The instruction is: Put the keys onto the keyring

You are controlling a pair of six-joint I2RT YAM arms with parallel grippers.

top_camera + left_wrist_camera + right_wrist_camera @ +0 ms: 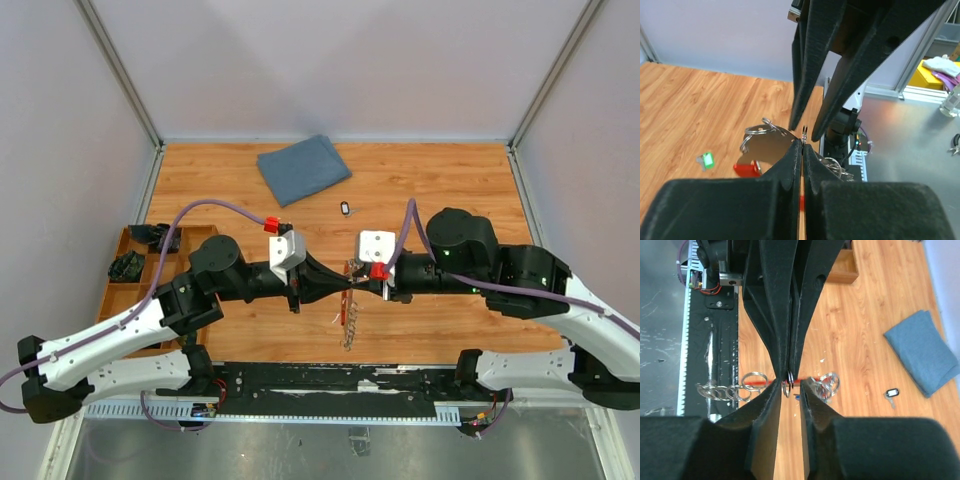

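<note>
My two grippers meet tip to tip above the table's middle. The left gripper is shut on a thin silver ring of the keyring. The keyring's red loop and silver chain hang below toward the near edge. More silver rings hang beside the tips. The right gripper is open a little, its fingers either side of that ring. A tiny blue bit shows under the tips; I cannot tell if it is the blue key. No yellow key is in view.
A small key with a dark-framed tag lies on the table beyond the grippers. A folded blue cloth lies at the back. A wooden tray with black parts stands at the left edge.
</note>
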